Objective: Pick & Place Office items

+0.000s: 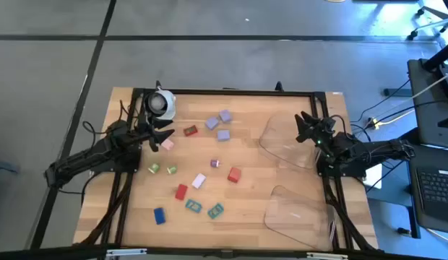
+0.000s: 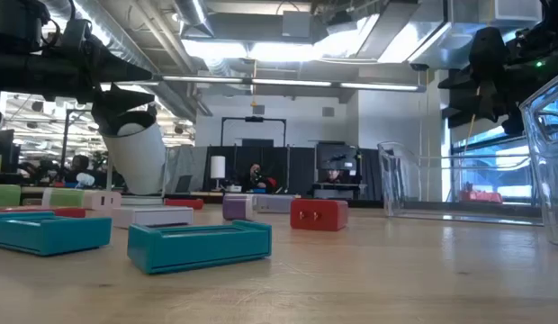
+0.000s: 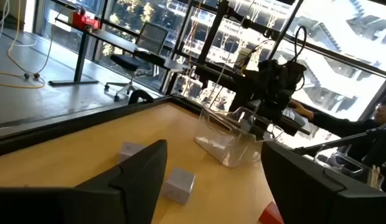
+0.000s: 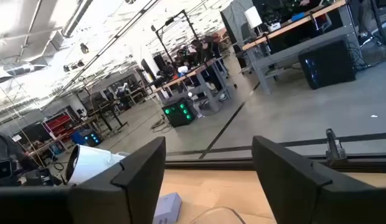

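Hovering with jaws apart, left gripper (image 1: 162, 135) by the pink piece (image 1: 168, 144) and right gripper (image 1: 303, 128) over a clear tray (image 1: 282, 141); any lettering seems unreadable.

Wooden counter (image 1: 246, 202), dark frame around it. Scattered across its middle: three lavender blocks (image 1: 217, 124) at the far side, a red clip (image 1: 190, 131), a pink piece (image 1: 167, 144), two green bits (image 1: 162, 169), a white block (image 1: 198, 180), red blocks (image 1: 234, 174), teal clips (image 1: 215, 210) and a blue block (image 1: 160, 215) at the near side. Two clear trays (image 1: 285, 141) sit on the right, a white round holder at the far left corner.
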`<control>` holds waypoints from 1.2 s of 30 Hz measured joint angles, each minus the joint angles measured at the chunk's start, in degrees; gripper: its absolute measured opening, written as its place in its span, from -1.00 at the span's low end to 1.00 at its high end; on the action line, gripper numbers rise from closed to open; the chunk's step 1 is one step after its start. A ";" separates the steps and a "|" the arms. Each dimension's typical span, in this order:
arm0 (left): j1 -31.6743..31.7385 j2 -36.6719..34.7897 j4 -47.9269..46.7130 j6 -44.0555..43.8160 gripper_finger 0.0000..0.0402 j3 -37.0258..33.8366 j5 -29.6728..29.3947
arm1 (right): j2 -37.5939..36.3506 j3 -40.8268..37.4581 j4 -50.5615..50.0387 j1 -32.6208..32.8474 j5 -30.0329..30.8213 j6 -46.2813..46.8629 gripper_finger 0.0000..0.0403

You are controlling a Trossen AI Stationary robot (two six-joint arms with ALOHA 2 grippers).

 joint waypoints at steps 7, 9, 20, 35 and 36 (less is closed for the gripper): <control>0.01 0.00 0.00 0.00 0.28 0.01 -0.01 | 0.00 -0.01 0.01 0.00 -0.01 0.00 0.20; 0.02 0.00 -0.02 0.00 0.28 0.00 0.00 | 0.00 -0.01 0.03 0.00 0.00 0.00 0.20; 0.00 0.00 0.00 0.00 0.28 0.00 -0.02 | -0.01 -0.01 0.10 0.00 0.05 0.00 0.20; 0.00 0.00 0.00 -0.24 0.28 0.00 -3.82 | 0.00 -0.01 0.16 0.00 -8.13 10.06 0.20; 0.02 0.00 0.00 -0.78 0.28 0.00 -5.31 | -0.01 0.01 0.15 0.00 -9.03 11.89 0.20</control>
